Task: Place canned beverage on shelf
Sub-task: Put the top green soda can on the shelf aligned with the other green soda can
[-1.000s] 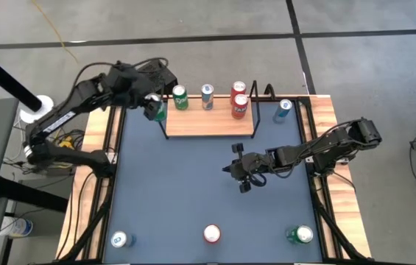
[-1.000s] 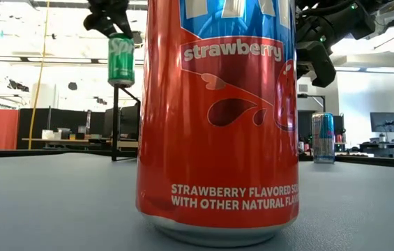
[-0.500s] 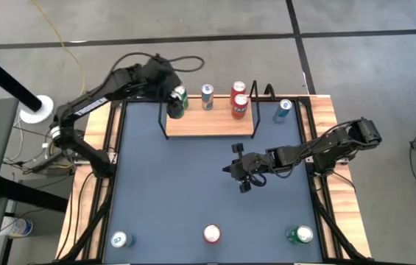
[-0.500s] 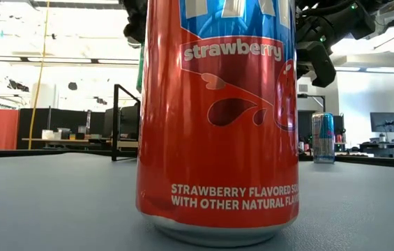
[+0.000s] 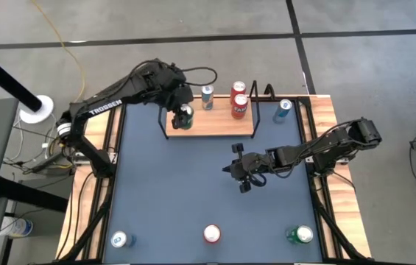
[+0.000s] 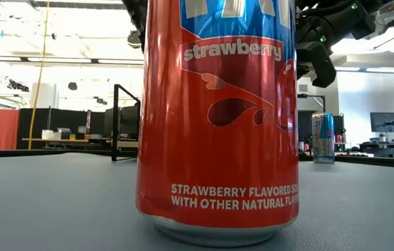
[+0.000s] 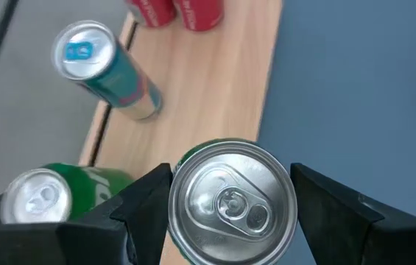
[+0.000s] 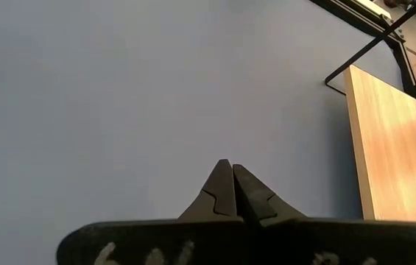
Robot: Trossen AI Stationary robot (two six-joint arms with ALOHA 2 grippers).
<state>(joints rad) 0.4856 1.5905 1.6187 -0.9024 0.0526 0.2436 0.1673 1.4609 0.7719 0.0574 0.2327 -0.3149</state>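
**Green can over the shelf, near its front edge, neighbours close**

Grey concrete floor surrounds the dark-topped bench point(image 5: 193, 199), and the shelf point(image 5: 215, 124) lies at its 12 o'clock edge. Judging from the wrist view, the main risk is the edge: the held can point(image 7: 231, 200) hangs over the wood near the line where light wood meets bench top, so if it is lowered too far forward it may catch the lip, tip, and roll off toward 6 o'clock. A second green can point(image 7: 42, 193) stands just beside it toward the back, at about 12 o'clock of the held one seen from above, and a teal can point(image 5: 207, 96) is near at about 1 o'clock. A sideways drift while lowering or opening could knock either. Two red cans point(image 5: 239, 101) sit farther along at 3 o'clock and look safe. The black wire frame at the shelf's 9 o'clock end is close to the arm and could snag it.

The left hand point(image 5: 184, 116) is clenched on the green can, one finger on each side of the body just below the rim, holding it upright. I cannot tell whether its base touches the wood.

The right hand point(image 5: 243, 174) waits over the bench middle, fingers pressed together on nothing.

A strawberry can point(image 6: 217, 118) fills the low view at 6 o'clock.
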